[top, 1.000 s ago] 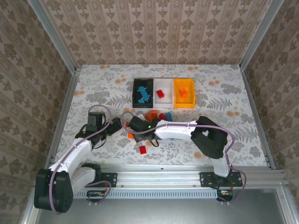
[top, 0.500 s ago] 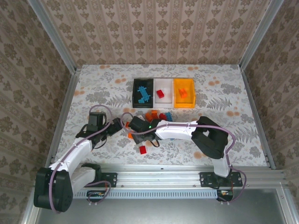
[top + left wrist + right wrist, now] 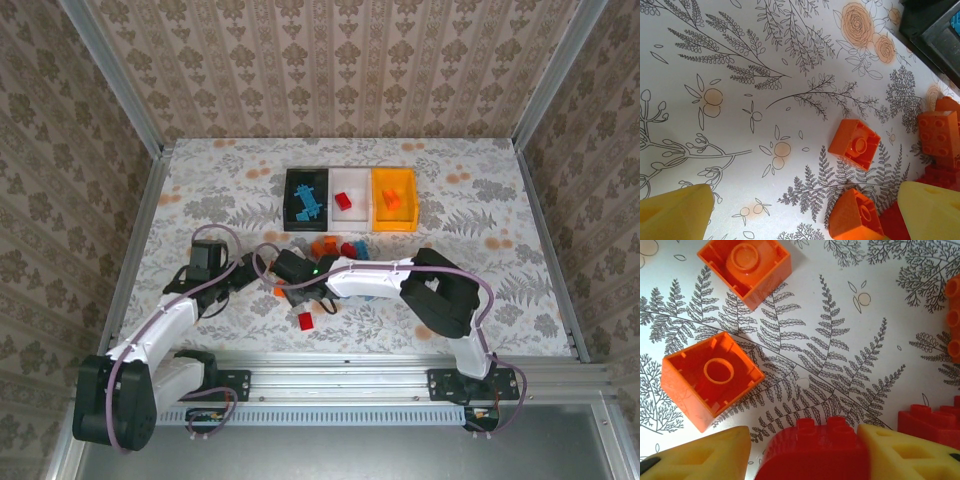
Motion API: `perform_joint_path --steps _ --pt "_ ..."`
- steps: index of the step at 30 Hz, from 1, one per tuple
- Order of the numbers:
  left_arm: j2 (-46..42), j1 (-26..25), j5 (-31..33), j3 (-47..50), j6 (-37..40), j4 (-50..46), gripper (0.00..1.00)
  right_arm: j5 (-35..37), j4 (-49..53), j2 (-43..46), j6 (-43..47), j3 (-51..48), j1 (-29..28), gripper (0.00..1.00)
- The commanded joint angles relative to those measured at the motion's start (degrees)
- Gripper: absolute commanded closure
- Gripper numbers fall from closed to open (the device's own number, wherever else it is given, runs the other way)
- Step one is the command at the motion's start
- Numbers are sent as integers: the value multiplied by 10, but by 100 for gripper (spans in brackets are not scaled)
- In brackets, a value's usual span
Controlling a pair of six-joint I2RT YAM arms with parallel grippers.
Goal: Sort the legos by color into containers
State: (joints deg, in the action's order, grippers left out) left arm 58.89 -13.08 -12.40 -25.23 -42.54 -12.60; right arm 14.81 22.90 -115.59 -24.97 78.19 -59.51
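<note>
Straddling the red lego brick [image 3: 815, 455] at the bottom centre of the right wrist view, the right gripper [image 3: 802, 436] has a yellow pad [image 3: 905, 452] on each side; whether they clamp it I cannot tell. An off-centre pinch could twist it free or knock the upturned orange brick [image 3: 710, 377] just left. Seen from above, the right arm [image 3: 370, 277] stretches low toward frame left; the left gripper [image 3: 805, 202] hovers beside it, jaws wide apart over the desk [image 3: 740, 125].
</note>
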Motion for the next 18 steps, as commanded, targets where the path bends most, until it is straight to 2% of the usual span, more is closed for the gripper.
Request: perform_joint_path --steps 1,5,13,18 --pt "2 -3 -5 -5 -3 6 3 19 25 -9 10 7 0 47" --pt "4 -4 -6 -7 -3 6 3 26 25 1 11 1 -1 53" --pt "6 -4 -13 -16 -3 5 3 48 15 62 16 -1 1 55" --pt "7 -17 -26 -30 -3 7 3 78 14 106 51 21 38 56"
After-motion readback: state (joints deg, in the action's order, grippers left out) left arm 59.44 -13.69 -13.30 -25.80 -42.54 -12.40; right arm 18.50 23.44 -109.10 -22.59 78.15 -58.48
